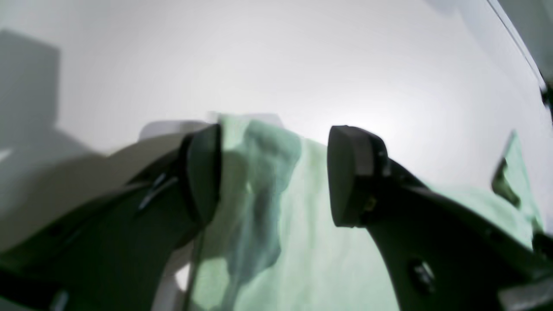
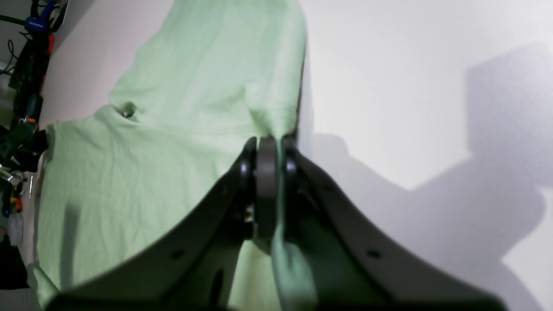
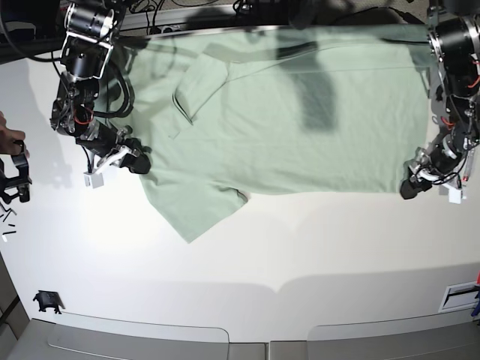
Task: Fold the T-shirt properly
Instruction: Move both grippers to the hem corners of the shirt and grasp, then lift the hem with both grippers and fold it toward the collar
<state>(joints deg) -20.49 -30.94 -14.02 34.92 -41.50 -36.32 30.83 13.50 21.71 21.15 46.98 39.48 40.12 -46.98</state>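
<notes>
The pale mint-green T-shirt lies on the white table with its far side and sleeve folded in over the body, its collar toward the left and its hem toward the right. My right gripper is at the shirt's left edge. In the right wrist view, my right gripper is shut on the edge of the cloth. My left gripper is at the hem's near right corner. In the left wrist view, my left gripper stands wide open, with a fold of the shirt between the jaws, lying against one finger.
A person's hand and a black tool are at the table's left edge. A small black clip lies at the front left. Cables and tools crowd the table's back edge. A white slot is at the front right.
</notes>
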